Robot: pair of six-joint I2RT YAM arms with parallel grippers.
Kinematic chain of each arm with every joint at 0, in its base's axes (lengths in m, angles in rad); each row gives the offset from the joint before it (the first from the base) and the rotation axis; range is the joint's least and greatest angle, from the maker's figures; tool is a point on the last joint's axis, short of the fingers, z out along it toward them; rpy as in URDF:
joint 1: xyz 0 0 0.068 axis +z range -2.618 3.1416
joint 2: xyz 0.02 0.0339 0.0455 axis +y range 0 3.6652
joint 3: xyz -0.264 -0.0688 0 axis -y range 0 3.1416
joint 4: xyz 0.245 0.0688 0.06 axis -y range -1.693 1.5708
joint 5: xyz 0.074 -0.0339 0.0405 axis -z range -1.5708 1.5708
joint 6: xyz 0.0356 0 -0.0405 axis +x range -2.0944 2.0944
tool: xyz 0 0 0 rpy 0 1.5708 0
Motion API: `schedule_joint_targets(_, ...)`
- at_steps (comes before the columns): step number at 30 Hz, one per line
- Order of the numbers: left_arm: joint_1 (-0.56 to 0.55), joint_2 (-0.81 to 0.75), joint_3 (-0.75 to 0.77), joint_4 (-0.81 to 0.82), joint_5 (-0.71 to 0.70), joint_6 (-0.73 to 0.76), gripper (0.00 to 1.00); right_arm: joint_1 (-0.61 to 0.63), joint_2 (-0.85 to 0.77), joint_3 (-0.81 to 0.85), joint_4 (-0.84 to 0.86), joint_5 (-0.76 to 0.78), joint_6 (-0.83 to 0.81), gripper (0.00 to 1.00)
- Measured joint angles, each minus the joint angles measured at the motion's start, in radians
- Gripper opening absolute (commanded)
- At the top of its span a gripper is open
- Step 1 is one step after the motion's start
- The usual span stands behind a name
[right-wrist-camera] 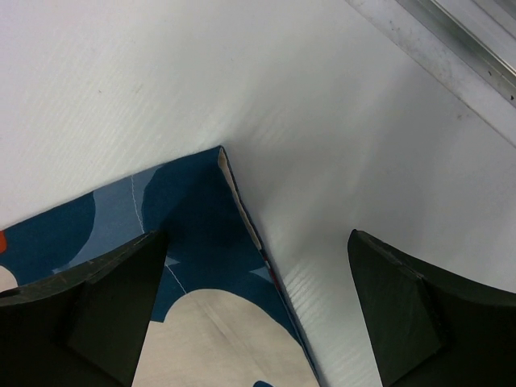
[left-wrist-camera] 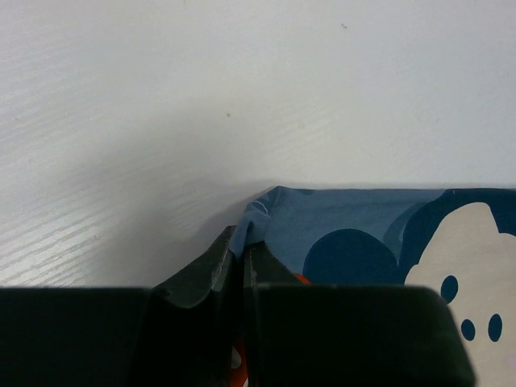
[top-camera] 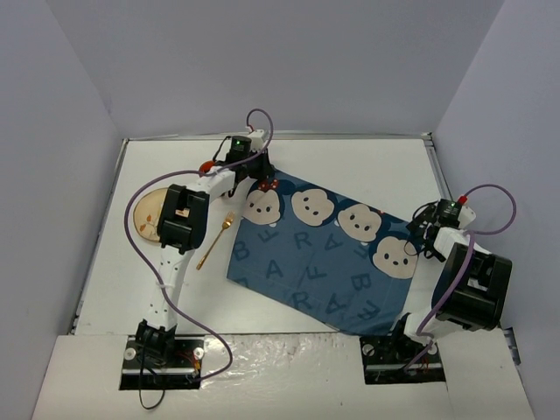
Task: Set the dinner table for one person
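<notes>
The white dinner table carries a dark blue cloth printed with letters and mouse faces, lying spread and skewed. My left gripper is shut on the cloth's far left corner; its fingers pinch the blue edge. My right gripper is open over the cloth's far right corner, one finger above the cloth, the other above bare table. A wooden plate and a gold fork lie at the left.
Pale lavender-grey walls enclose the table on three sides. A metal rail runs along the table's right edge near my right gripper. The arm bases sit at the near edge.
</notes>
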Motion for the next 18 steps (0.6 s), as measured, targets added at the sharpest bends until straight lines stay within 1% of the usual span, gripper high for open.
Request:
schedule_joint_targets(6, 0.008, 0.000, -0.014, 0.016, 0.006, -0.015, 0.00, 0.000, 0.042, 0.028, 0.039, -0.011, -0.039, 0.91)
schedule_joint_targets(16, 0.011, 0.000, -0.014, 0.020, 0.012, -0.024, 0.00, 0.003, 0.123, 0.101, 0.080, -0.105, -0.095, 0.89)
schedule_joint_targets(18, 0.011, 0.000, -0.014, 0.020, 0.012, -0.027, 0.00, 0.007, 0.135, 0.112, 0.087, -0.109, -0.103, 0.88)
